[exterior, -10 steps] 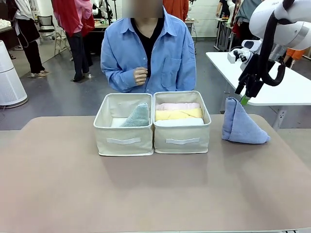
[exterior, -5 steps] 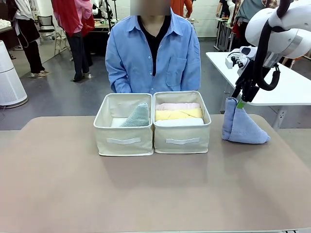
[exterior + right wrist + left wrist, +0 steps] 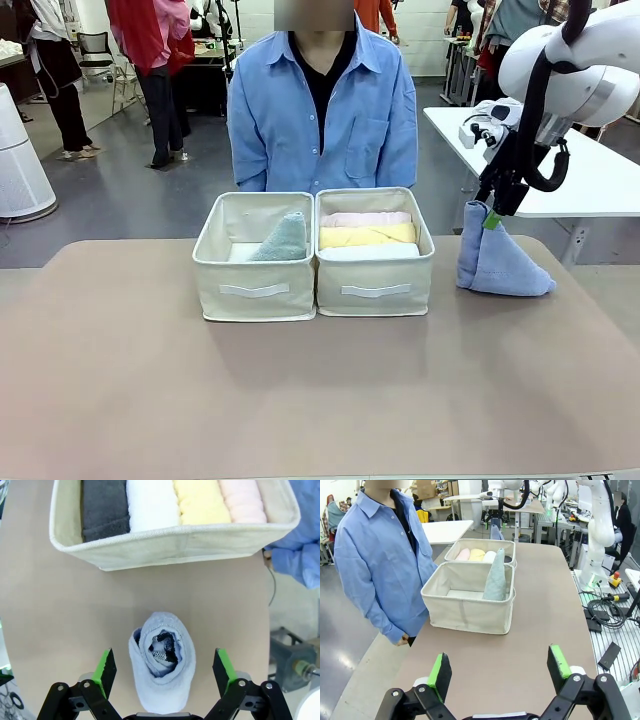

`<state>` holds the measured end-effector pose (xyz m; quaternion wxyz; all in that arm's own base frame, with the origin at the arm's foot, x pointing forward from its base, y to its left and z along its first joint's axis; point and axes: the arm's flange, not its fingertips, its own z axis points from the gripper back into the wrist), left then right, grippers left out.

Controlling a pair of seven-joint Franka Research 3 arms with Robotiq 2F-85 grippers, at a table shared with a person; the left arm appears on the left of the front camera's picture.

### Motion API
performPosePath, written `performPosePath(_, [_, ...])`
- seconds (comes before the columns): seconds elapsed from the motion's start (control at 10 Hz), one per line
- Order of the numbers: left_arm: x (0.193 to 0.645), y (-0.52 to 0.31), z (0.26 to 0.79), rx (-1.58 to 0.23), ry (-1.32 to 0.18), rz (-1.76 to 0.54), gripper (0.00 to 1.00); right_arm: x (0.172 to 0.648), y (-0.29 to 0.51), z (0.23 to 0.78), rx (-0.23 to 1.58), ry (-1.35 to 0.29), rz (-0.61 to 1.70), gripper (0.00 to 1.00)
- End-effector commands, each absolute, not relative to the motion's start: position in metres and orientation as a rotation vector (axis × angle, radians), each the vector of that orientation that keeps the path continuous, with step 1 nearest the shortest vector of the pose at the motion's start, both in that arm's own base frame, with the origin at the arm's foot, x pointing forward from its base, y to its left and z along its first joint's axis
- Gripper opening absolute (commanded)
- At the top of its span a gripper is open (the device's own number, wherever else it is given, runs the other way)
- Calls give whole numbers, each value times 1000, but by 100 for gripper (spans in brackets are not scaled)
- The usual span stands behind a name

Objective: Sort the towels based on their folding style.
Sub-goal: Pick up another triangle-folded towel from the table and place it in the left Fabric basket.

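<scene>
A light blue pointed towel point(image 3: 497, 262) stands upright on the table to the right of two beige baskets. My right gripper point(image 3: 492, 214) hovers open just above its tip; from the right wrist the towel point(image 3: 170, 680) sits between my spread fingers, which do not touch it. A grey-green triangle fold point(image 3: 285, 238) leans in the left basket point(image 3: 255, 275). The right basket point(image 3: 375, 275) holds pink point(image 3: 365, 219), yellow point(image 3: 367, 236) and white point(image 3: 368, 252) rolls, plus a dark grey roll point(image 3: 104, 502). My left gripper point(image 3: 499, 665) is open and holds nothing, well away from the baskets point(image 3: 465, 615).
A person in a blue shirt point(image 3: 320, 110) stands at the far side directly behind the baskets, arms down. A white table point(image 3: 590, 180) stands behind on the right. Bare brown tabletop point(image 3: 300, 390) stretches in front of the baskets.
My right gripper has drifted slightly left and down toward the blue towel's tip. The person lowered a hand from the chest and shifted a little to the right.
</scene>
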<state>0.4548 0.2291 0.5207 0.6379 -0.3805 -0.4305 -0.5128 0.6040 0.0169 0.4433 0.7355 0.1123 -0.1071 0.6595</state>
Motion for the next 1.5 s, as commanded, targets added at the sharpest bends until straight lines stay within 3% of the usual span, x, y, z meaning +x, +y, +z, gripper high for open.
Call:
performPosePath(0.0, [453, 230, 522, -876, -985, -1175, 100, 616, 14, 432, 271, -227, 1466, 100])
performPosePath(0.2, [453, 230, 522, -876, -985, -1175, 100, 616, 15, 423, 281, -196, 1492, 100])
performPosePath(0.3, [453, 230, 522, -876, -985, -1175, 100, 615, 17, 422, 286, -188, 1507, 41])
performPosePath(0.4, [453, 230, 522, -876, -985, -1175, 100, 614, 17, 422, 286, -188, 1511, 41])
performPosePath(0.5, [453, 230, 522, -876, -985, -1175, 100, 615, 17, 423, 285, -189, 1512, 0])
performPosePath(0.6, [453, 230, 522, -876, -985, -1175, 100, 615, 17, 423, 285, -190, 1512, 35])
performPosePath(0.7, [453, 230, 522, -876, -985, -1175, 100, 615, 17, 424, 280, -187, 1517, 0])
performPosePath(1.4, [453, 230, 522, -876, -985, -1175, 100, 603, 32, 456, 209, -107, 1503, 0])
